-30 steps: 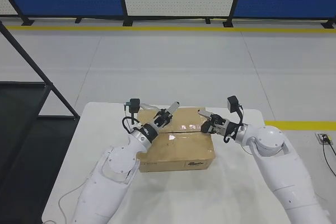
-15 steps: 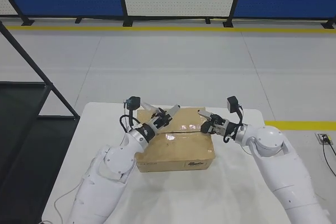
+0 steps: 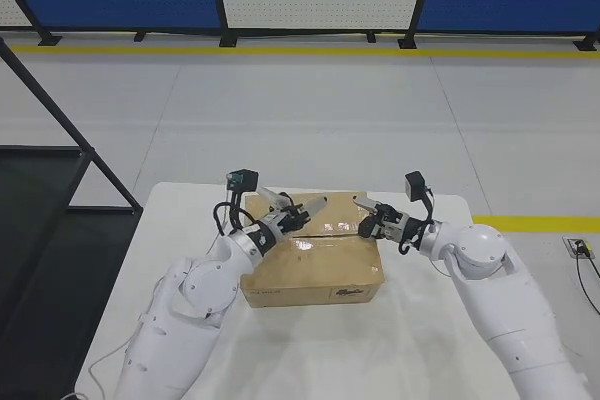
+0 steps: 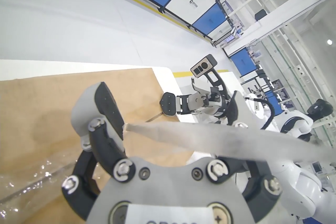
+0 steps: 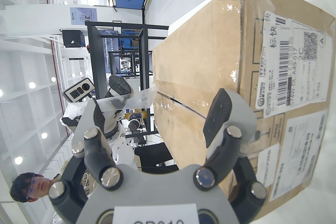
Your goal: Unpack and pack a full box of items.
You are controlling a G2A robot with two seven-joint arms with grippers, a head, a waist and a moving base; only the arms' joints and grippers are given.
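Cardboard box: flaps closed, sat mid-way on the white table, unmoved. Left gripper: over the box's top seam, jaws apart, with a strip of clear tape lying across them and touching one pad. It had swung round to point more to the right than a second before. Right gripper: spread wide at the box's right end, holding nothing, position unchanged.

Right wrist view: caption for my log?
Open right gripper beside the cardboard box; clear tape strip stretches from its seam to the left gripper.
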